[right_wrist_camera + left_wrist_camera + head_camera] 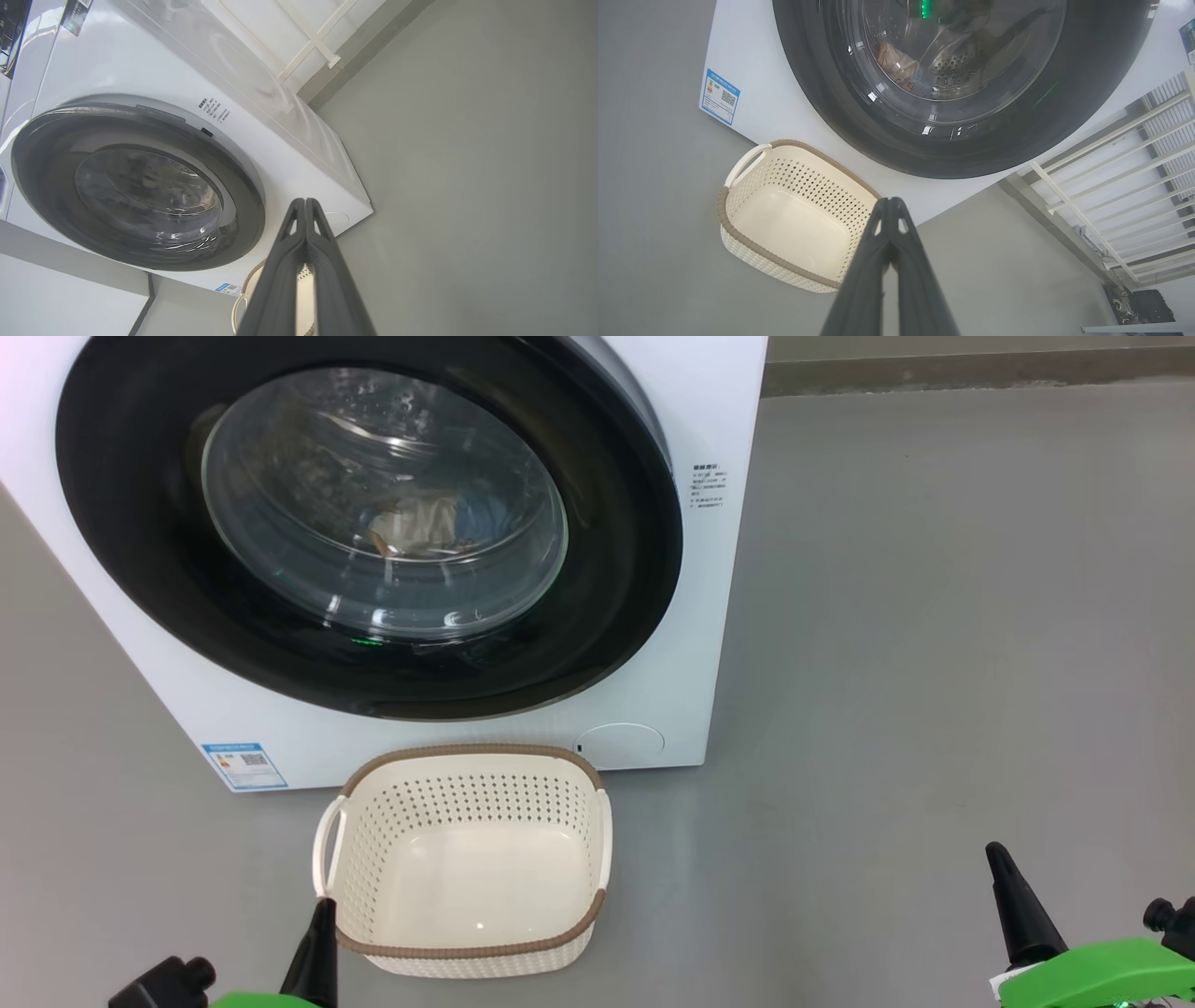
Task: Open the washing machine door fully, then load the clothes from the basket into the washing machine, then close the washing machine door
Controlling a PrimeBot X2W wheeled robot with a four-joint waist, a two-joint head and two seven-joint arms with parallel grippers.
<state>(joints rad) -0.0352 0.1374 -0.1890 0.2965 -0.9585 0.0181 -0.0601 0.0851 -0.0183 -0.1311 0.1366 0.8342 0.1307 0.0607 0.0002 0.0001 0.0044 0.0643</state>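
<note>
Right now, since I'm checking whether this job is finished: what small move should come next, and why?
Probably just draw the left gripper and right gripper back, jaws shut and empty: the basket is empty, the clothes lie behind the washing machine door, which looks closed.

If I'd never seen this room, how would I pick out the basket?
Find the big white washing machine with the round black-rimmed door. On the grey floor just in front of it, below that door, sits the basket. It is small and cream, with holed walls, a brown rim and white side handles.
</note>
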